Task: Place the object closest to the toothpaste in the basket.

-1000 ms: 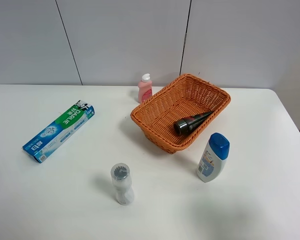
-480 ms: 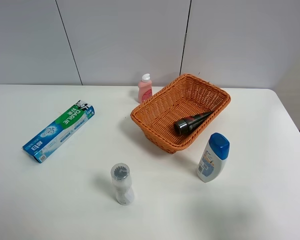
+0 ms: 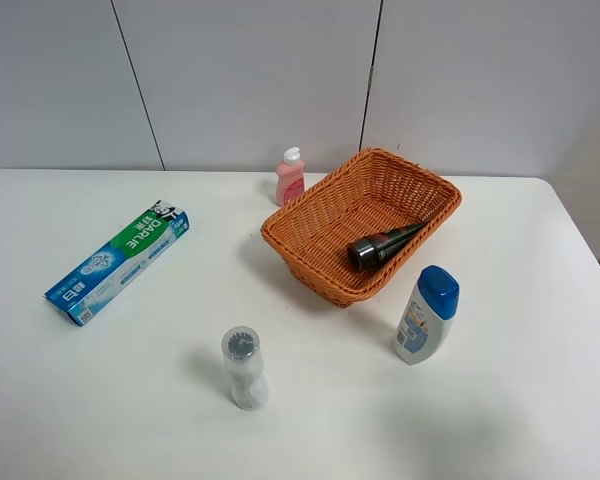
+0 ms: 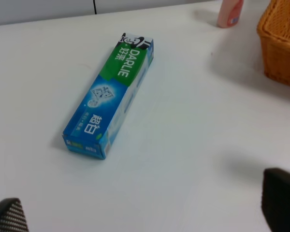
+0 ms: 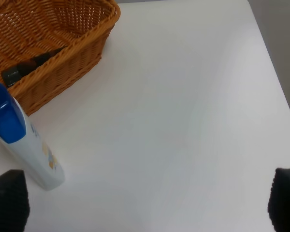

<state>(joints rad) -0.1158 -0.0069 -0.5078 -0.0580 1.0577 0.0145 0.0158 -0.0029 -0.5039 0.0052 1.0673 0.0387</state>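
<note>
No change from the earlier frames. Basket point(image 3: 365, 222) holds one dark tube point(image 3: 383, 244); toothpaste box point(image 3: 119, 260) lies flat, well left, with pink bottle point(image 3: 290, 177) standing just beside the basket's far rim. Left gripper point(image 4: 145, 212) and right gripper point(image 5: 147, 203) fingers both spread wide, empty.

You see very little of the robot. Left wrist view: 2 black fingertips of the left gripper point(image 4: 145, 217) at the frame corners; one fingertip point(image 4: 9, 216) has a fine ribbed grey-black texture, the other is plain matte black. Right wrist view: 2 dark, rounded fingertips point(image 5: 8, 202) of the right gripper point(image 5: 145, 205), one faintly cross-hatched. Exterior view shows no arm parts.
</note>
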